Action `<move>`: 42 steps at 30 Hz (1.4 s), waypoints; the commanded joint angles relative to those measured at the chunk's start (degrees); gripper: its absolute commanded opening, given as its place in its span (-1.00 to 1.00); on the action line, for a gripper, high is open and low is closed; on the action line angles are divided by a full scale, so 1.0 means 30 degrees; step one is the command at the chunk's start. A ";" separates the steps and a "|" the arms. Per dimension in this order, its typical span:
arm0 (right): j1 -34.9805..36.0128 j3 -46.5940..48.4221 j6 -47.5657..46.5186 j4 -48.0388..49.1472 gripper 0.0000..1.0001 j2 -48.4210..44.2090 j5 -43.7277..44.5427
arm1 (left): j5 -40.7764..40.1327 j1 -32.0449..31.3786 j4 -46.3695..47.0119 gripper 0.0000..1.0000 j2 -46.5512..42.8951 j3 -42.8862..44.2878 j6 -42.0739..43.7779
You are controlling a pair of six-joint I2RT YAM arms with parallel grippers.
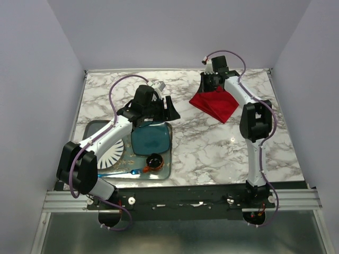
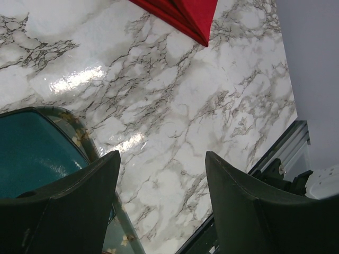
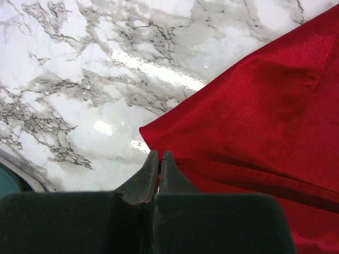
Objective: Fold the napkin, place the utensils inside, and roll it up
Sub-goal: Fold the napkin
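The red napkin [image 1: 215,103] lies folded on the marble table at the far right, one corner lifted. My right gripper [image 1: 208,84] is shut on the napkin's left edge; in the right wrist view the jaws [image 3: 159,153] pinch red cloth [image 3: 254,116]. My left gripper [image 1: 170,109] is open and empty above the right edge of the glass tray [image 1: 165,172]. The left wrist view shows its fingers [image 2: 161,156] spread over bare marble, with the napkin's corner [image 2: 185,13] at the top. The silver fork is not visible in any view.
The tray at the near left holds a teal square plate [image 1: 151,138], a white striped plate [image 1: 112,153], a small dark cup [image 1: 154,161] and a translucent blue plastic utensil [image 1: 119,172]. The table's metal front rail [image 2: 275,153] is along its near edge.
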 commanded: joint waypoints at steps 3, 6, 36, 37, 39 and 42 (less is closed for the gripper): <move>0.0256 0.0845 -0.0121 -0.0707 -0.93 0.1054 -0.0271 | 0.0203 0.0135 0.0452 0.49 0.0036 -0.0192 0.0081; 0.0286 0.0816 -0.0121 -0.0795 -0.93 0.1259 -0.0212 | 0.0203 0.0106 0.0452 0.48 0.0007 -0.0222 0.0081; -0.5391 -1.1838 0.4595 0.3247 0.26 -0.9170 -0.2115 | 0.0994 -0.1065 1.4716 -0.26 1.1890 0.5106 -0.6859; -0.5717 -1.2073 0.5060 0.3625 0.25 -0.9025 -0.2436 | 0.1110 -0.1182 1.5531 -0.40 1.2336 0.5951 -0.7297; -0.6652 -1.2338 0.5735 0.4386 0.16 -0.8529 -0.3666 | 0.1053 -0.1212 1.6153 -0.47 1.3621 0.6601 -0.7623; -0.7474 -1.1667 0.6411 0.4712 0.06 -0.7649 -0.3494 | 0.1140 -0.1242 1.6476 -0.52 1.5408 0.8271 -0.8383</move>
